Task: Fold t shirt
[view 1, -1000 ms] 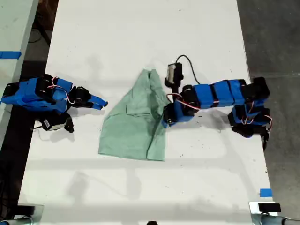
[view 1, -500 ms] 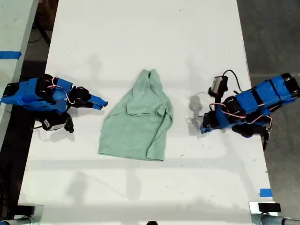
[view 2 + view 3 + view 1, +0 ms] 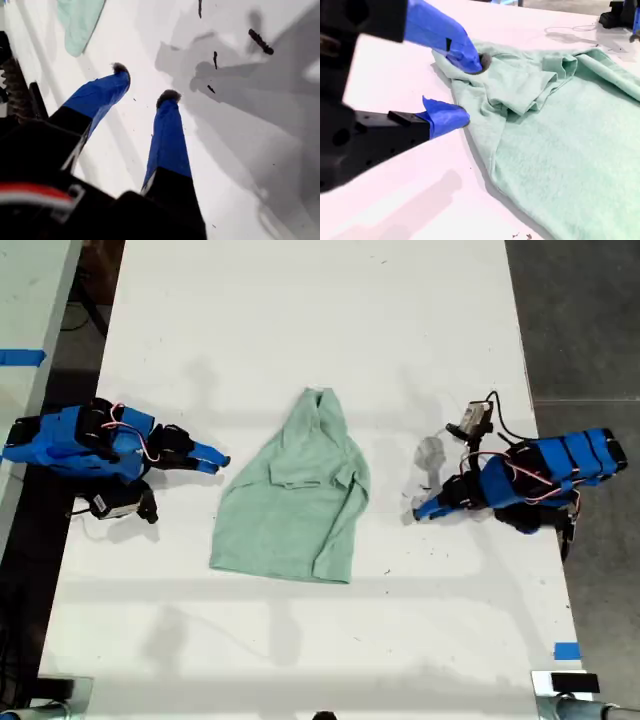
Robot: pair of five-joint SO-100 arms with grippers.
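My second end effector [image 3: 464, 90] sits low over the bench [image 3: 300, 320], jaws apart and gripping nothing. Its upper tip hangs right at the rumpled near edge of the shirt [image 3: 290, 500], and the lower tip hovers over bare bench just beside the cloth. A bunched fold, probably a sleeve, lies just past those tips.

So the shirt is straight ahead of this end effector, practically at its tips. In the exterior view this is the arm by the bench edge on that view's left, and it's clearly the nearer of the two.

The shirt lies in the middle of the bench. Its long axis runs up and down the exterior view, narrow end toward that view's top, wide hem toward its bottom and slanted a little to its left. That axis lies across the line of both arms, so each one faces a long side of the shirt.

Further out, my first end effector [image 3: 145, 82] is over bare bench toward the edge on the exterior view's right. Its jaws are apart and hold nothing. The shirt is well apart from it, just a pale green corner far ahead in its wrist view.

My call: whichever side gets folded next, the second arm only needs a short reach forward. The first must cross open bench before it can touch cloth.
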